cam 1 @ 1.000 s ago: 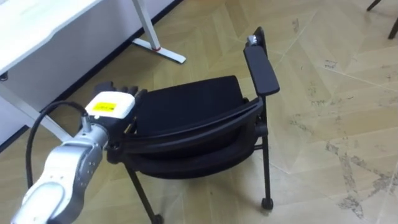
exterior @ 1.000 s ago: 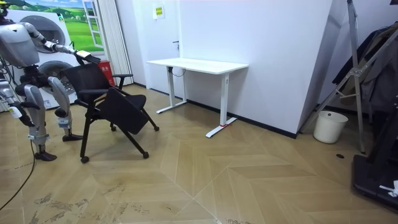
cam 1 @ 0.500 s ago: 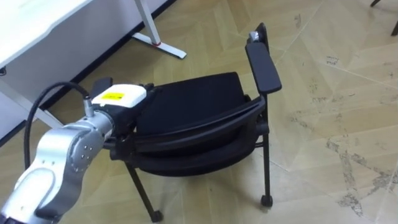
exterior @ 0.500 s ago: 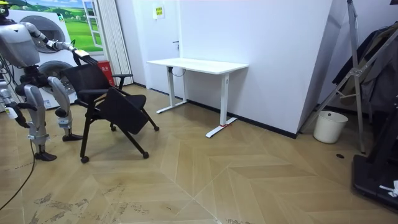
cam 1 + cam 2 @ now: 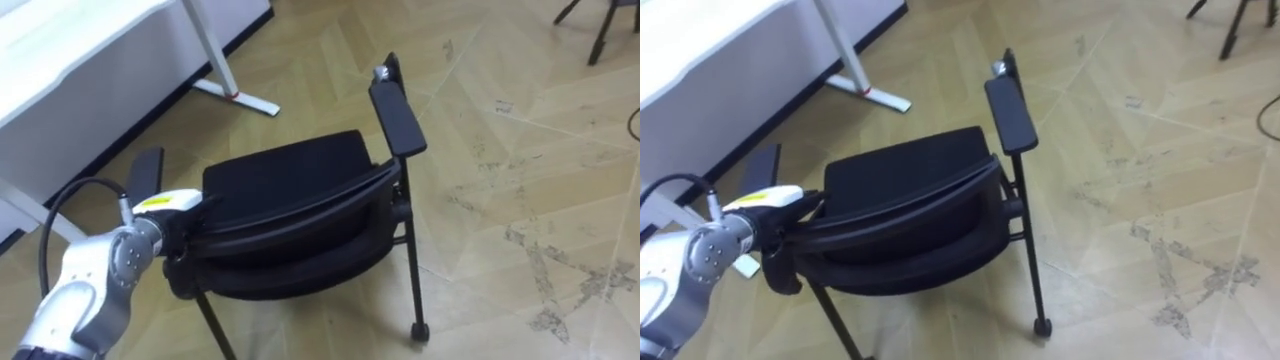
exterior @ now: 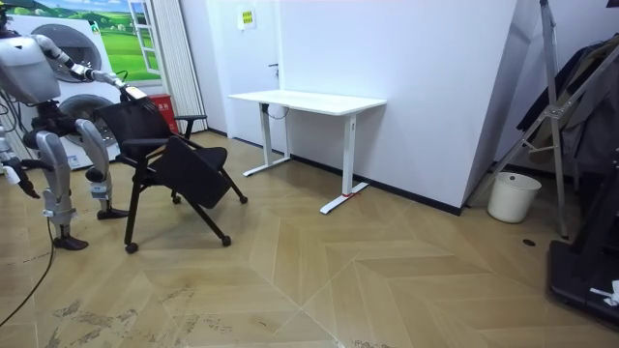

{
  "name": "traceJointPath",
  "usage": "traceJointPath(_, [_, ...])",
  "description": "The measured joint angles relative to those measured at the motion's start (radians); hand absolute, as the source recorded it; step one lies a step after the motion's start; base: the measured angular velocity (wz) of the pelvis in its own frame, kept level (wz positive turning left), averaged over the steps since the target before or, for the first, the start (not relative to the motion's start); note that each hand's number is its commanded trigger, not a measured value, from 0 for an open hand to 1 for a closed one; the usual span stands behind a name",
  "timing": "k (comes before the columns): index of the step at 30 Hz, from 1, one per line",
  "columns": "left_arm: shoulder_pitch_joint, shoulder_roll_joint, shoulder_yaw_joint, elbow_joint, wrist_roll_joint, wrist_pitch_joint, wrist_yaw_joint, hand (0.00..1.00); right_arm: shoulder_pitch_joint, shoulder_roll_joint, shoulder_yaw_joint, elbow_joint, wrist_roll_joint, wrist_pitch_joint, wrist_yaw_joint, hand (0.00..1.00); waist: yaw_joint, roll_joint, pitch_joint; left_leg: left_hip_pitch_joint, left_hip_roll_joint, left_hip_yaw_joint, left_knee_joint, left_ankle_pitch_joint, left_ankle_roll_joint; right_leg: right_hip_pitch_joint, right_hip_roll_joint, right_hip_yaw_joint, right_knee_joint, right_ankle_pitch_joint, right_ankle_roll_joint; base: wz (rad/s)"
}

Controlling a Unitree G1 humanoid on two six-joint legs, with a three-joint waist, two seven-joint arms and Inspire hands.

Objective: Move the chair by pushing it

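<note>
While the left hand (image 5: 162, 206) sits at the chair (image 5: 290, 185) back, nine o'clock, fingers I can't tell, it should push level, not downward

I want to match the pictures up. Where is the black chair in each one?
Left eye view: black chair in the middle.
Right eye view: black chair slightly left of middle.
Room view: black chair far left, beside the robot.
Shared landmark: white desk, upper left in both eye views, centre-left in the room view.
</note>
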Motion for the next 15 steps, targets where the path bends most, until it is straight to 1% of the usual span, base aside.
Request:
traceJointPath(2, [0.001, -0.002, 0.000, 0.012, 0.017, 0.003, 0.000, 0.00, -0.002, -0.002, 0.000, -0.005, -0.036, 0.018, -0.009, 0.00, 0.000, -0.006, -0.0034, 0.008, 0.000, 0.010, 0.001, 0.000, 0.000, 0.000, -0.001, 0.013, 0.001, -0.001, 0.000, -0.14])
traceJointPath(4, [0.001, -0.005, 0.000, 0.022, 0.028, 0.004, 0.000, 0.00, -0.002, -0.002, 0.000, -0.006, -0.054, 0.021, -0.011, 0.00, -0.002, -0.009, -0.0041, 0.015, 0.000, 0.013, 0.000, 0.000, 0.000, 0.004, -0.001, 0.019, 0.003, -0.001, 0.000, -0.09])
traceJointPath(7, [0.004, -0.005, 0.003, 0.035, 0.030, 0.005, 0.000, 0.00, 0.001, -0.002, -0.001, -0.024, -0.056, 0.041, -0.017, 0.00, -0.007, -0.011, -0.0051, 0.023, 0.001, 0.016, 0.000, 0.000, 0.000, 0.011, -0.001, 0.022, 0.002, -0.001, 0.000, -0.03])
traceJointPath(8, [0.006, -0.007, 0.007, 0.036, 0.033, 0.005, 0.000, 0.00, 0.001, -0.002, -0.001, -0.030, -0.058, 0.041, -0.017, 0.00, -0.010, -0.011, -0.0052, 0.025, 0.001, 0.016, 0.000, 0.000, 0.000, 0.012, -0.001, 0.022, 0.002, -0.001, 0.000, 0.00])
traceJointPath(9, [0.007, -0.007, 0.008, 0.037, 0.034, 0.005, 0.000, 0.58, 0.001, -0.002, -0.003, -0.032, -0.060, 0.041, -0.017, 0.00, -0.012, -0.012, -0.0052, 0.026, 0.001, 0.016, -0.001, 0.000, 0.000, 0.013, -0.001, 0.022, 0.002, -0.001, 0.000, 0.00])
traceJointPath(10, [0.009, -0.007, 0.009, 0.037, 0.035, 0.006, 0.000, 1.00, 0.001, -0.002, -0.006, -0.034, -0.065, 0.042, -0.016, 0.00, -0.014, -0.012, -0.0053, 0.030, 0.001, 0.018, -0.005, 0.000, 0.000, 0.014, -0.001, 0.023, 0.002, -0.001, 0.000, -0.03])
traceJointPath(13, [0.012, -0.006, 0.011, 0.037, 0.037, 0.008, 0.000, 1.00, 0.001, -0.002, -0.011, -0.043, -0.086, 0.059, -0.014, 0.00, -0.014, -0.015, -0.0059, 0.035, 0.001, 0.023, -0.009, 0.000, 0.000, 0.014, -0.001, 0.025, 0.003, -0.002, 0.000, -0.03])
traceJointPath(15, [0.012, -0.006, 0.012, 0.037, 0.039, 0.008, 0.000, 1.00, 0.001, -0.002, -0.011, -0.049, -0.090, 0.063, -0.012, 0.00, -0.014, -0.019, -0.0063, 0.036, 0.001, 0.024, -0.009, 0.000, 0.000, 0.014, -0.001, 0.025, 0.004, -0.004, 0.000, 0.00])
